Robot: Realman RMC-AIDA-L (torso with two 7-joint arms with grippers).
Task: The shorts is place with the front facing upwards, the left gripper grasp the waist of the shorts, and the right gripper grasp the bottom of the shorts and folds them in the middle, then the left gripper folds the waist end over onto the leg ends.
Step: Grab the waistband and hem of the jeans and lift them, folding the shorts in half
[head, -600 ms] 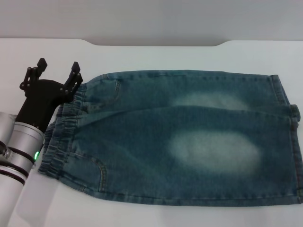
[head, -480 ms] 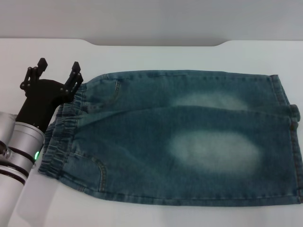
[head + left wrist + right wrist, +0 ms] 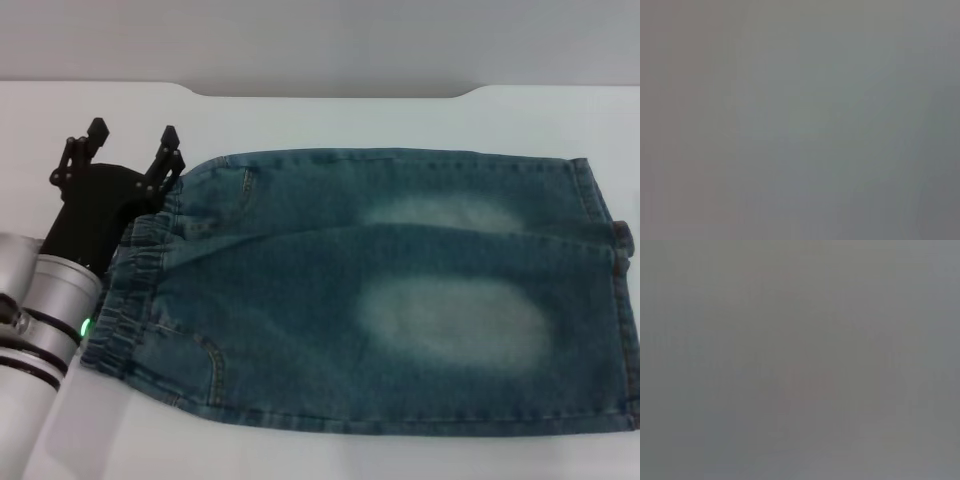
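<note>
White table (image 3: 330, 120) across the whole head view, grey wall band along the top of the frame. One pair of shorts (image 3: 380, 290) spread flat over the centre and right of the frame, unfolded, with the two legs side by side. Two pale faded patches on the denim, a smaller one upper centre, a larger one at centre right. Waist of the shorts (image 3: 135, 285), the ruffled elastic band, at the left of the frame; bottom of the shorts (image 3: 622, 330), the flat stitched hems, at the right edge. One pocket seam low on the left, near the waistband.

One arm in view: silver cylinder with black bands and a green light, rising from the lower left corner. Left gripper (image 3: 130, 143) at the upper left, two black fingers spread apart, holding nothing, one fingertip right at the upper corner of the waistband. Right gripper nowhere in view. Both wrist views plain grey blur, nothing to make out.
</note>
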